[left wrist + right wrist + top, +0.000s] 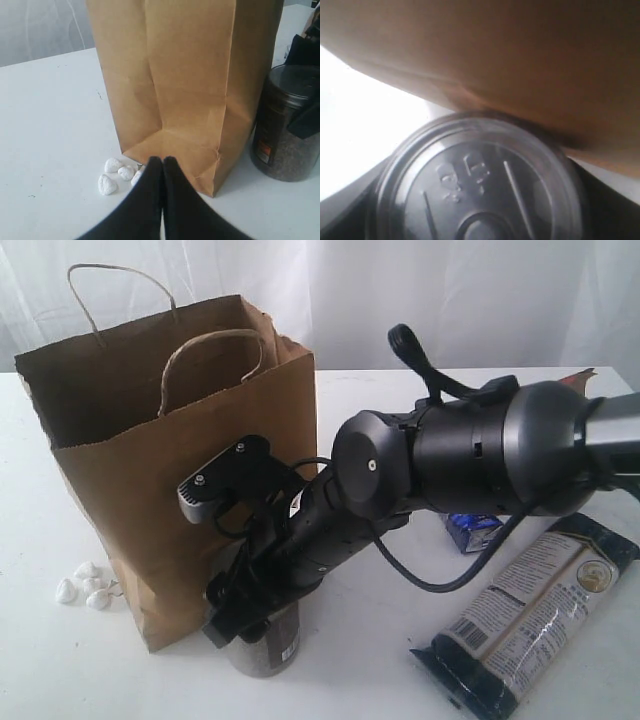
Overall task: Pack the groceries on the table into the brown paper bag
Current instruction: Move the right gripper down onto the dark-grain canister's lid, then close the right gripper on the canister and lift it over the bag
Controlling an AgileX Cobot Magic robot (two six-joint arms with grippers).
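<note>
The brown paper bag (200,490) (190,75) stands upright and open on the white table (380,660). A clear jar of dark grains (270,645) (285,135) (480,185) stands against its front corner. My right gripper (250,615) (480,215) reaches down over the jar with a finger on each side of the lid; whether they press on it does not show. My left gripper (162,162) is shut and empty, low over the table in front of the bag's base. A small blue-white carton (472,532) and a long dark-blue packet (530,615) lie to the right.
Several small white lumps (85,583) (117,172) lie on the table by the bag's left bottom corner. My right arm's bulky joints (470,445) span the middle of the exterior view. A white curtain hangs behind the table.
</note>
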